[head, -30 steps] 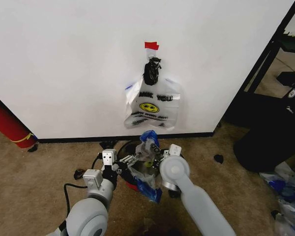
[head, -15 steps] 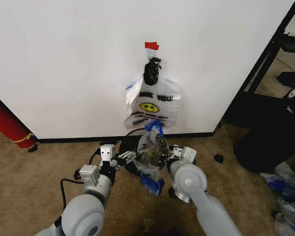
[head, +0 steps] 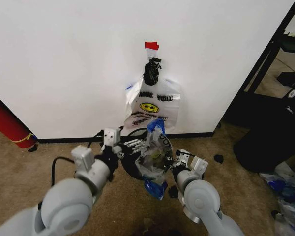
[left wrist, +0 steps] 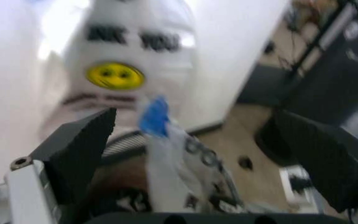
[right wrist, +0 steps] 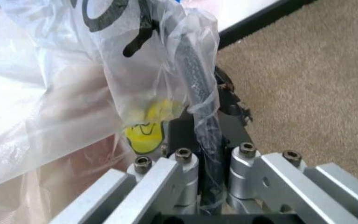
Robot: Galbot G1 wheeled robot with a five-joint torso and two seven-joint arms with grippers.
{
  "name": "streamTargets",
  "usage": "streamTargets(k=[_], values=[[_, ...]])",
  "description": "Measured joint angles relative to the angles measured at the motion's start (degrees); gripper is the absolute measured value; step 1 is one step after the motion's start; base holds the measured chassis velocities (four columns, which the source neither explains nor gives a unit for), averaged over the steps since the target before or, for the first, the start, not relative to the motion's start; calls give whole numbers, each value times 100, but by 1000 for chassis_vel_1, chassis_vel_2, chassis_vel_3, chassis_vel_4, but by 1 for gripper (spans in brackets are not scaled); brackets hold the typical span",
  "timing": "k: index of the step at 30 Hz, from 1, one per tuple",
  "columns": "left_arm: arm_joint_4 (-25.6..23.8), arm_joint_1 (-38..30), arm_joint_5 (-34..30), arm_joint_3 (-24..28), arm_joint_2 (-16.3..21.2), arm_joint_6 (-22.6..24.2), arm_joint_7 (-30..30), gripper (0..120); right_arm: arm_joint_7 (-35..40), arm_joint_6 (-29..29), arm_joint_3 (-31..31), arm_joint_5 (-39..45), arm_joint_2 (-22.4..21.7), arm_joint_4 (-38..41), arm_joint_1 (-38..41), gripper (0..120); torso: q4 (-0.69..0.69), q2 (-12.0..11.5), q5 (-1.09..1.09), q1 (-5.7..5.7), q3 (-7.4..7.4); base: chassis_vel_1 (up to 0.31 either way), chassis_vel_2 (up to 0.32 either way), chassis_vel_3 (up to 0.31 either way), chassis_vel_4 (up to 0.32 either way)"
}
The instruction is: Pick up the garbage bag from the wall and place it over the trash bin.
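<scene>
The garbage bag (head: pixel 155 158) now stands higher and more stretched than half a second ago, its blue tip reaching the lower edge of the alike bag (head: pixel 151 109) hanging on the wall (head: pixel 64 64). The right gripper (right wrist: pixel 207 179) is clamped on its plastic edge over the trash bin (head: pixel 130 169). The left gripper (head: pixel 132 145) has risen beside it, jaws spread wide, gripping nothing

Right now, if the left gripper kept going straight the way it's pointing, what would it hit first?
Probably the garbage bag held up between its open fingers. The left gripper points toward it, with the trash bin just beneath. Depth is hard to judge; the bags on the wall lie farther on.
</scene>
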Motion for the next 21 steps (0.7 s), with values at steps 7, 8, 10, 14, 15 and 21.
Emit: streamTargets(k=[7,8,10,14,15,21], values=[[619,-1376,-854,887,-140,651,-543,100,-250,31,80,-216,-6,257,-291,0,-1,0,-2,0,0,0,0,0,0],[619,-1376,-854,887,-140,651,-543,100,-250,31,80,-216,-6,257,-291,0,-1,0,-2,0,0,0,0,0,0],[764,-1606,-1033,1063,-234,744,-707,98,-339,88,99,-301,5,282,-373,0,-1,0,-2,0,0,0,0,0,0],[920,-1864,-1200,1385,-317,827,-871,97,-528,186,128,-560,58,308,-546,0,0,0,-1,0,1,0,0,0,0],[927,-1875,-1207,1402,-320,831,-877,97,-540,191,130,-577,61,309,-556,0,0,0,-2,0,0,0,0,0,0],[999,-1969,-1325,1560,-326,910,-915,92,-616,241,143,-696,77,312,-623,0,0,0,-1,0,0,0,0,0,0]])
